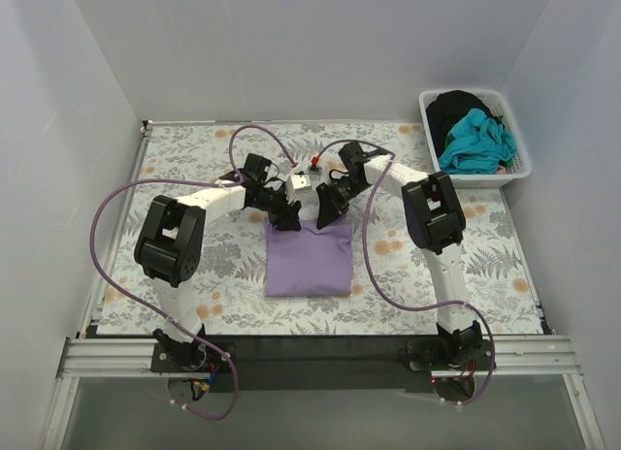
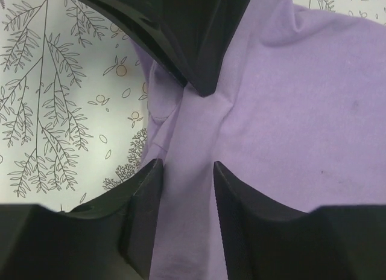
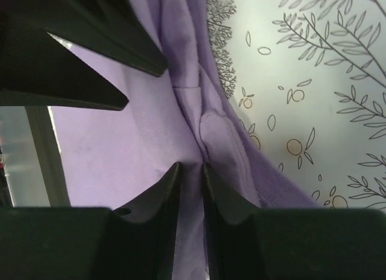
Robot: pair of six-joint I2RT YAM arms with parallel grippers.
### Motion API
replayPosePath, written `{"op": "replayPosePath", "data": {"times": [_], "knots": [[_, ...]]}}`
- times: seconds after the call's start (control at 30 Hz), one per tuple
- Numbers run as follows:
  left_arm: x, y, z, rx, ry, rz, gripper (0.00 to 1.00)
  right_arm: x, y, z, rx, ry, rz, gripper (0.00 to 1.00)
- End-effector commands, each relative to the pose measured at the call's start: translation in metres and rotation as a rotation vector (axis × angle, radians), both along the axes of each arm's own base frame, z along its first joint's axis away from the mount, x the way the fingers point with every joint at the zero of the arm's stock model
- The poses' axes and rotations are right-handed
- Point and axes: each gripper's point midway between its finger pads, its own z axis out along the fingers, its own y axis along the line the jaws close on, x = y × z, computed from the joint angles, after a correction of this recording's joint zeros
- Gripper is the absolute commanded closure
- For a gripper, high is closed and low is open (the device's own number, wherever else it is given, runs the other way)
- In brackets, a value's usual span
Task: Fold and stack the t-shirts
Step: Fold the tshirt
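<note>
The white-and-black left arm [image 1: 209,200] reaches from the near left toward the middle of the floral-printed table covering [image 1: 194,159]. Its left gripper [image 2: 187,168] comes down on the far edge, a little left of the middle, of the folded lavender-purple cloth t-shirt [image 1: 309,261]. In the left wrist view its two black fingers [image 2: 145,213] stand somewhat apart, and a raised band of purple cloth fills the gap between them. Whether they press that band or merely straddle it I cannot tell. The shirt lies as a neat rectangle near the centre of the table, nearer the arm bases than the far wall, with its far edge under both grippers and its near edge flat on the covering. Just to the right, the right gripper [image 3: 190,166] meets the same far edge close beside the left one. Its fingers [image 3: 220,210] are drawn nearly together and stand astride a puckered fold of the lavender cloth, with creases running out from it. The right arm [image 1: 432,212] bends back from there to its base at the near right. At the far right corner, well apart from the folded shirt, stands a white plastic slotted basket [image 1: 480,179]. It holds a crumpled teal t-shirt [image 1: 475,140], with a black t-shirt [image 1: 456,108] bunched behind it.
</note>
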Motion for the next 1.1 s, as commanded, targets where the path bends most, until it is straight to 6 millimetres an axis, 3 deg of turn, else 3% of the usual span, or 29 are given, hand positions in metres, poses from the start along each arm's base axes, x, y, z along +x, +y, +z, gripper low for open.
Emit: {"op": "replayPosePath", "data": {"times": [0.0, 0.13, 0.17, 0.3, 0.37, 0.5, 0.6, 0.63, 0.73, 0.87, 1.07], "knots": [[-0.004, -0.003, 0.003, -0.007, -0.020, -0.024, 0.63, -0.005, -0.006, -0.016, -0.039, 0.015, -0.018, 0.73], [-0.006, 0.000, 0.002, 0.003, -0.020, -0.019, 0.63, -0.005, -0.006, -0.015, -0.031, 0.027, -0.028, 0.73], [-0.006, 0.000, 0.001, 0.007, -0.018, -0.017, 0.56, -0.006, -0.002, -0.005, 0.000, 0.031, -0.022, 0.73], [-0.004, 0.001, -0.004, 0.016, -0.020, -0.015, 0.47, -0.003, 0.006, 0.031, 0.074, 0.001, -0.017, 0.72], [-0.002, 0.000, -0.002, 0.007, -0.024, -0.016, 0.47, -0.002, 0.009, 0.053, 0.113, -0.021, -0.015, 0.71], [0.003, -0.005, 0.001, -0.007, -0.028, -0.016, 0.48, 0.002, 0.005, 0.066, 0.116, -0.055, -0.029, 0.71], [0.004, -0.006, -0.002, -0.006, -0.021, -0.017, 0.55, 0.014, -0.005, 0.052, 0.074, -0.066, -0.061, 0.71], [0.004, -0.006, -0.002, -0.004, -0.022, -0.017, 0.65, 0.016, -0.006, 0.048, 0.067, -0.060, -0.067, 0.71], [0.000, -0.005, 0.002, -0.001, -0.017, -0.034, 0.83, 0.017, -0.014, 0.024, 0.008, -0.051, -0.078, 0.71], [-0.006, -0.004, 0.017, -0.014, -0.024, -0.036, 1.00, 0.016, -0.018, -0.003, -0.042, -0.029, -0.078, 0.73], [-0.010, 0.000, 0.034, -0.017, -0.052, -0.030, 1.00, 0.012, -0.028, -0.034, -0.127, -0.021, -0.078, 0.76]]}}
